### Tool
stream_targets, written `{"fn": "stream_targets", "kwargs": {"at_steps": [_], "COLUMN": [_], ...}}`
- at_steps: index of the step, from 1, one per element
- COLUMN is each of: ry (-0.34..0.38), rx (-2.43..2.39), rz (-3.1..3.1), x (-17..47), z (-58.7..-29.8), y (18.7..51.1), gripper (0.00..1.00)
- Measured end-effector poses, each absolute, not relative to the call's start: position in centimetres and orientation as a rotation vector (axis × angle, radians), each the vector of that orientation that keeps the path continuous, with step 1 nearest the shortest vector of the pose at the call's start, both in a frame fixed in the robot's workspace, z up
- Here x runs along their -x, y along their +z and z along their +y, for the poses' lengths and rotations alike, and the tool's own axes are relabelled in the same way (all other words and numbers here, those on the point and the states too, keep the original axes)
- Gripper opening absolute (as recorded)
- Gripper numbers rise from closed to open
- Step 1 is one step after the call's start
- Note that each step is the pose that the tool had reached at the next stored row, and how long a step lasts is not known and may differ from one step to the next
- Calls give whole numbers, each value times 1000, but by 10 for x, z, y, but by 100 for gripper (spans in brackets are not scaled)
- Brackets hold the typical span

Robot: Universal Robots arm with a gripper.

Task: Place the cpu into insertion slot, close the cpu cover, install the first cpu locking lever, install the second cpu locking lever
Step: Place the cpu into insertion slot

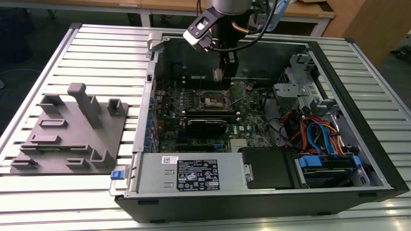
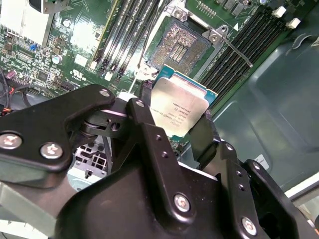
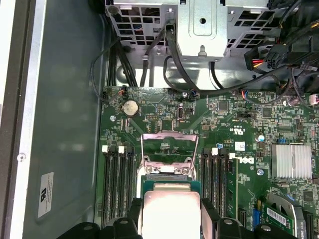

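My gripper hangs inside the open computer case, above the far part of the green motherboard. It is shut on the cpu, a small square chip with a dull silvery top, clamped at two opposite edges by the black fingers. In the first wrist view the cpu sits just short of the insertion slot, which lies bare with its dark pin field exposed. The cpu cover stands swung open on the slot's right side. A thin locking lever lies loose beside the slot.
A long black card lies just in front of the slot, with black memory slots on both sides. A metal drive cage and cable bundles fill the exterior view's right. A grey fixture stands outside the case.
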State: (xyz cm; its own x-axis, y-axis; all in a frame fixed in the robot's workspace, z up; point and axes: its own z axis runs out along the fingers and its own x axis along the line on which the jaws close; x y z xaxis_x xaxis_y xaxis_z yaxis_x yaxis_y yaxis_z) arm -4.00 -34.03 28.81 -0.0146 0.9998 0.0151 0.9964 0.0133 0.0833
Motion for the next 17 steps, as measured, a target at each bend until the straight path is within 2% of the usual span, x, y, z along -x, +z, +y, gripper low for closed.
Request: {"fn": "stream_targets", "kwargs": {"at_steps": [17], "ry": [108], "rx": [-2171], "rz": [2202], "x": [40], "z": [-340], "y": [281], "gripper": [54]}}
